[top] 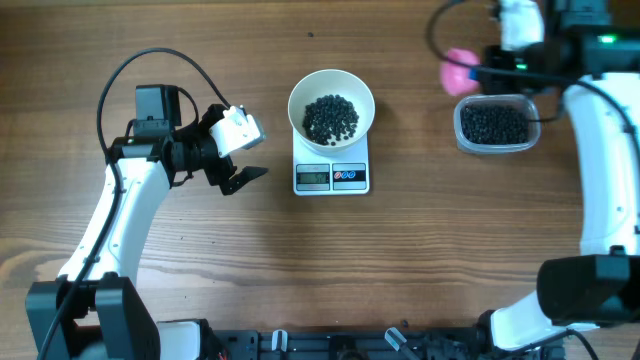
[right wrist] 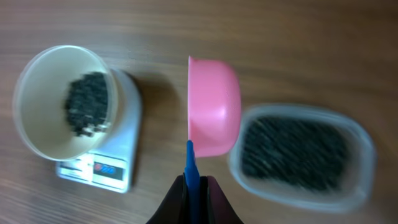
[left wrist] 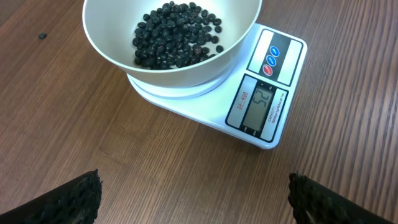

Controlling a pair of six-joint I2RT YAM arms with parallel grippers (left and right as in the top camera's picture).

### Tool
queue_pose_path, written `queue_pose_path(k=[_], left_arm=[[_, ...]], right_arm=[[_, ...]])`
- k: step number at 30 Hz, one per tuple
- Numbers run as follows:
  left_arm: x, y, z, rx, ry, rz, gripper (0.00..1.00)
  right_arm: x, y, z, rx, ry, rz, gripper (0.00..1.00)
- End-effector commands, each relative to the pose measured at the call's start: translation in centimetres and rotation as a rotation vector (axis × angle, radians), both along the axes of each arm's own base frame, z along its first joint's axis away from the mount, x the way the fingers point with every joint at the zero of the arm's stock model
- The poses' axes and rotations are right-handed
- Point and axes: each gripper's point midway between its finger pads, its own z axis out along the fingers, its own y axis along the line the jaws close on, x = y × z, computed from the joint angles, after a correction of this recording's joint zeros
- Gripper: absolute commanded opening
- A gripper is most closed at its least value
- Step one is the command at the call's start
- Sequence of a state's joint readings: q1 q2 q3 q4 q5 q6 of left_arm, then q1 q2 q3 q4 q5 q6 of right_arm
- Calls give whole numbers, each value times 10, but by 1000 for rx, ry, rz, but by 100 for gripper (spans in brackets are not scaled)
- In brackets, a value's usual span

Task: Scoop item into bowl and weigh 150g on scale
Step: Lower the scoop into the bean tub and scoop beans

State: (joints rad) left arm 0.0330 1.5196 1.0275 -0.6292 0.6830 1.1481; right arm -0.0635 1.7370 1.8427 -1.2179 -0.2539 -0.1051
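Note:
The white bowl (top: 300, 96) stands on the scale (top: 332, 177) and holds a pile of the black item (top: 330, 117). From the left wrist, the bowl (left wrist: 186, 71), the item (left wrist: 177, 34) and the lit scale display (left wrist: 264, 102) lie just ahead. My left gripper (top: 232, 150) hovers left of the scale, open and empty (left wrist: 196, 202). My right gripper (right wrist: 193, 182) is shut on the blue handle of a pink scoop (right wrist: 214, 106). The scoop hangs turned on its side, between the scale (right wrist: 121, 171) and a tub. From above, the scoop (top: 458, 72) sits at the far right.
A clear plastic tub (top: 462, 140) full of more black beads (top: 493, 123) sits right of the scale, under my right arm. The right wrist view shows the tub (right wrist: 357, 186) just right of the scoop. One stray bead (left wrist: 42, 36) lies on the wood beside the bowl.

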Motion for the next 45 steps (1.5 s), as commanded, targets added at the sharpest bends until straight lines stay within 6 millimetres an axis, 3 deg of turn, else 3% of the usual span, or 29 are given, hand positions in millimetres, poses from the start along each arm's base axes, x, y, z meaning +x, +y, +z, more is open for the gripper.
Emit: queue_pose_path(k=[1, 8, 14, 18, 22, 27, 37, 41, 45], left_arm=[[-1, -1, 0, -13, -6, -20, 100], [-1, -1, 0, -13, -6, -20, 100], [-1, -1, 0, -13, -6, -20, 100], [-1, -1, 0, -13, -6, -20, 100], [-1, -1, 0, -13, -6, -20, 100], [-1, -1, 0, -13, -6, -20, 100], [-1, -1, 0, -13, -6, -20, 100], [-1, -1, 0, -13, -6, -20, 100], [-1, -1, 0, -13, -6, -20, 100]], right_arm=[[-12, -41, 0, -40, 17, -76, 4], [-33, -83, -72, -205, 240, -174, 4], [-35, -114, -78, -380, 274, -212, 4], [-34, -118, -100, -413, 340, -171, 4], [-32, -113, -121, -384, 390, -149, 4], [-39, -82, -139, -221, 450, -53, 4], [-47, -40, -134, 24, 467, 33, 4], [-46, -41, -129, 122, 441, 26, 4], [-44, -60, -124, 206, 404, -20, 4]])
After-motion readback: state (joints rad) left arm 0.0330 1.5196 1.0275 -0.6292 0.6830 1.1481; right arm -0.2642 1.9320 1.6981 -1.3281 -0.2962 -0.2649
